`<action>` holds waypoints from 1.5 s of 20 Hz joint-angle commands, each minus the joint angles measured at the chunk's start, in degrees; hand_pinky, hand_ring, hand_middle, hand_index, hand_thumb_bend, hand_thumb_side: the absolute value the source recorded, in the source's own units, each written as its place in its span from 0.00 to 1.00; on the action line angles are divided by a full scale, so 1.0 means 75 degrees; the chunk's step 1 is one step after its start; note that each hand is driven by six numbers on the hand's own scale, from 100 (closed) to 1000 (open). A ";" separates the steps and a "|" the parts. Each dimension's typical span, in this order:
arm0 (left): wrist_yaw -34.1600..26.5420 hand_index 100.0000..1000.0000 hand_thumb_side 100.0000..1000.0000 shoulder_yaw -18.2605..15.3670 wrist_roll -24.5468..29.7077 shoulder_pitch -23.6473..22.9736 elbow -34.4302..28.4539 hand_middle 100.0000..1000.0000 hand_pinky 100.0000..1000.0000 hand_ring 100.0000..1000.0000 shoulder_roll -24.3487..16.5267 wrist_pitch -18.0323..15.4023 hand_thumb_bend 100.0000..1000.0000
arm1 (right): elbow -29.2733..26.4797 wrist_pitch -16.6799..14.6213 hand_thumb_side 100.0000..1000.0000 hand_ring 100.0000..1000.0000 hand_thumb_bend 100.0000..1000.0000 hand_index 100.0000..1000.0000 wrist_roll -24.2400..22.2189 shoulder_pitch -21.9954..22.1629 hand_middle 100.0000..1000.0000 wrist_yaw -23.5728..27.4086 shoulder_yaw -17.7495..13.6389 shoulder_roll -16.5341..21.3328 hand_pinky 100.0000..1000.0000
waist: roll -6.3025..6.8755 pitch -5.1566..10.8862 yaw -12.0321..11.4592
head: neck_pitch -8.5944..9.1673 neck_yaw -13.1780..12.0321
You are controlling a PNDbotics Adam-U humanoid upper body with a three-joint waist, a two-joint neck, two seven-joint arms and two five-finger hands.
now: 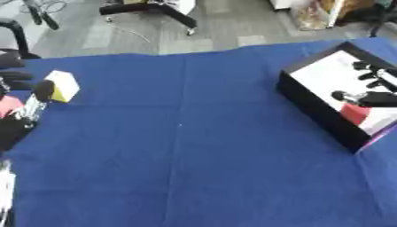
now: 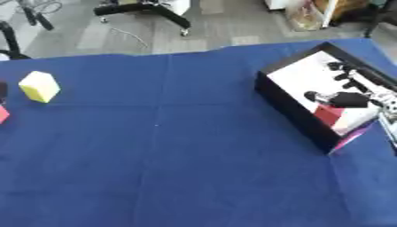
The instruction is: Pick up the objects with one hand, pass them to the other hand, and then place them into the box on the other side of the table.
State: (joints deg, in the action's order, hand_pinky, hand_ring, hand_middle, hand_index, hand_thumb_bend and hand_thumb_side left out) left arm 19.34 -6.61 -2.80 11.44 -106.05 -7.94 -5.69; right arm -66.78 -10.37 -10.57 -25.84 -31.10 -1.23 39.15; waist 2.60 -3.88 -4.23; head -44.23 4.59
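Table (image 2: 194, 155): covered by blue cloth, creased down the middle; grey floor beyond the far edge.
Box (image 2: 291, 104): black walls, white inside; on the right side of the table, set askew to the cloth's edges.
Right hand (image 2: 349, 98): over the open box, fingers (image 2: 341, 71) spread and fairly straight, thumb out toward the left; released, nothing held.
Red block (image 2: 332, 114): inside the box, at its near end, directly below the right hand; contact with the hand not discernible.
Pink edge (image 2: 349, 136): thin strip showing at the box's near right corner; kind of thing not discernible.
Yellow block (image 2: 39, 86): white top, yellow sides; on the cloth at the far left, well apart from the box.
Left hand (image 1: 23, 95): at the left edge, just beside the yellow block; dark fingers with a rounded tip nearest the block; touching or apart cannot be told, nor whether the fingers are straight or curled.
Red patch (image 1: 8, 105): at the left edge beside the left hand; only a small red corner in the right eye view.
Left eye view only: left hand and forearm, silver joint parts, yellow block partly overlapped by a fingertip.
Right eye view only: yellow block entirely unobstructed; left hand reduced to a dark sliver at the edge; silver wrist parts of the right arm (image 2: 386, 104).
Floor items: black wheeled stand base (image 2: 143, 11) beyond the table.
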 commanded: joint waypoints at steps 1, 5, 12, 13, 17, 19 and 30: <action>0.0062 0.77 0.54 -0.0094 -0.0012 0.0036 -0.0143 0.62 0.57 0.58 -0.0055 0.0025 0.62 | -0.0389 -0.0383 0.48 0.91 0.55 1.00 0.0134 -0.0077 0.97 -0.0699 -0.0225 0.0207 0.84 | -0.0021 -0.0001 0.0022 | 0.0016 -0.0045; 0.0104 0.77 0.54 -0.0121 -0.0026 0.0025 -0.0133 0.62 0.57 0.58 -0.0045 0.0043 0.60 | -0.0934 -0.0533 0.61 0.91 0.54 1.00 0.0107 -0.0055 0.98 -0.1138 -0.0383 0.0099 0.84 | -0.0018 0.0010 0.0051 | 0.0016 -0.0079; 0.0216 0.77 0.54 -0.0214 -0.0107 -0.0004 0.0035 0.62 0.56 0.58 -0.0010 0.0142 0.62 | -0.3401 -0.0241 0.33 0.86 0.33 0.95 0.0832 -0.0035 0.91 -0.0040 -0.0623 -0.0630 0.78 | 0.0002 -0.0003 0.0137 | 0.0016 -0.0344; 0.0241 0.77 0.54 -0.0223 -0.0113 -0.0005 0.0085 0.62 0.56 0.57 0.0001 0.0161 0.63 | -0.3872 -0.0145 0.32 0.85 0.30 0.94 0.0934 -0.0023 0.90 0.0302 -0.0591 -0.0811 0.78 | 0.0003 -0.0008 0.0154 | 0.0016 -0.0429; 0.0368 0.76 0.53 -0.0229 -0.0158 -0.0005 0.0291 0.61 0.55 0.57 0.0019 0.0226 0.64 | -0.5605 0.0248 0.27 0.83 0.14 0.91 0.1205 0.0001 0.88 0.1297 -0.0272 -0.1530 0.77 | -0.0004 -0.0016 0.0231 | 0.0016 -0.0786; 0.0467 0.76 0.53 -0.0240 -0.0186 0.0007 0.0388 0.61 0.55 0.57 0.0019 0.0266 0.64 | -0.6177 0.0161 0.25 0.83 0.11 0.90 0.1272 -0.0008 0.87 0.1635 -0.0014 -0.1923 0.77 | -0.0012 -0.0013 0.0272 | 0.0016 -0.0947; 0.1370 0.78 0.50 -0.0268 -0.0223 0.0234 0.0738 0.63 0.56 0.58 -0.0568 0.0551 0.62 | -0.6375 -0.1302 0.24 0.82 0.04 0.91 0.0776 -0.0162 0.87 0.2882 0.1348 -0.2307 0.77 | 0.0009 -0.0006 0.0393 | 0.0016 -0.1461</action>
State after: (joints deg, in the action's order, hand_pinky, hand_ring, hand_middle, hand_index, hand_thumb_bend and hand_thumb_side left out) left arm 28.46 -8.04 -4.51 12.23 -100.14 -9.89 -1.84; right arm -113.37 -19.28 -4.02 -25.98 -10.44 8.36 20.92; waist 2.59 -3.88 -1.28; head -44.23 -6.00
